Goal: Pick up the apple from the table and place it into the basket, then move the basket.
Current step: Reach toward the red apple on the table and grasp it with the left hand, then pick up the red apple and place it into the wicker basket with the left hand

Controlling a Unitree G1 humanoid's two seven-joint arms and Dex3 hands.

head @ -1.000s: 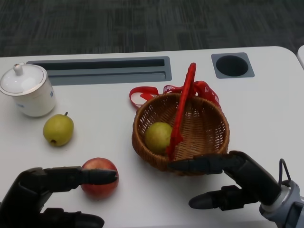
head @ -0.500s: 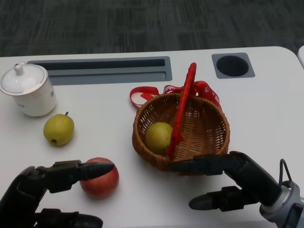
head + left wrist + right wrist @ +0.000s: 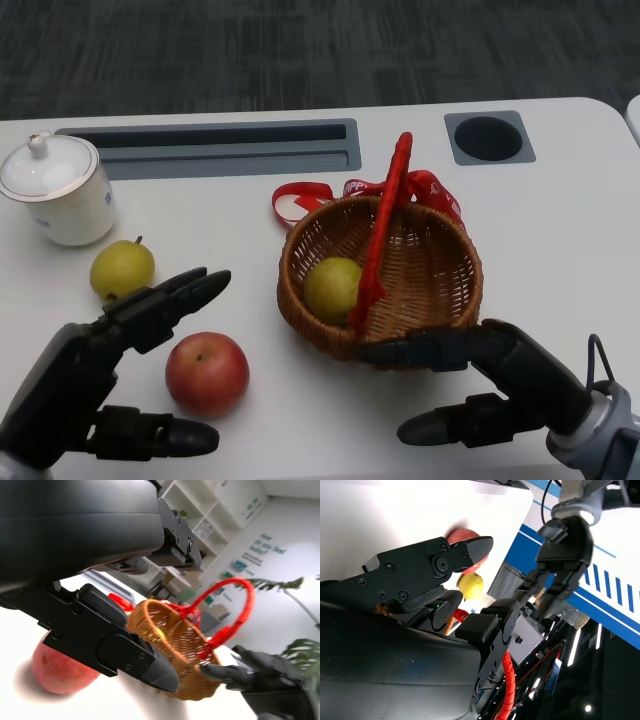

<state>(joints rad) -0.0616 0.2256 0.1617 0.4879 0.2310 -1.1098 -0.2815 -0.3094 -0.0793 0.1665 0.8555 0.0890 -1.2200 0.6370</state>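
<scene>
Apple (image 3: 206, 372): rests on the surface (image 3: 560, 220), not held, left of the basket (image 3: 436, 290).
Left hand (image 3: 95, 385): fingers spread wide around the apple, apparently for a grasp.
Right hand (image 3: 500, 390): fingers parted, nothing held, at the basket's near rim, probably to steady it.

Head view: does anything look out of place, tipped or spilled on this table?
Nothing is spilled or tipped. One oddity: the basket already holds a yellow-green fruit, while the apple is on the table beside the open left hand. A red ribbon trails behind the basket.
</scene>
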